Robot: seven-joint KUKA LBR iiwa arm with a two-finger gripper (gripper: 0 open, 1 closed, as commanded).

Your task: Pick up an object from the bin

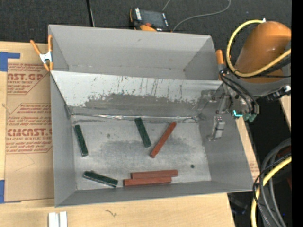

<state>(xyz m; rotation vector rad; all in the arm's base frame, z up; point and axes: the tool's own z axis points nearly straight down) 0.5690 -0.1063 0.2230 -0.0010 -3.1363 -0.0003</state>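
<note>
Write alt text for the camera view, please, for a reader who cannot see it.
The gripper hangs over the right wall of a grey bin, apart from the bars on its floor. Dark green bars lie at the left, centre and front left; one red-brown bar slants at the centre, two more lie together at the front.

Landmark: slanted red-brown bar [163,139], mid-floor of the bin [132,51]. Just beside its left, the middle green bar [142,132] narrows that side. Behind it the floor is bare up to the back wall. To its right the floor is bare as far as the gripper [218,126], which hangs near the right wall. In front of it a pair of red-brown bars [150,178] lines the front wall, with the front green bar [100,178] front-left. Well to its left lies the left green bar [80,140], with open floor between.
</note>
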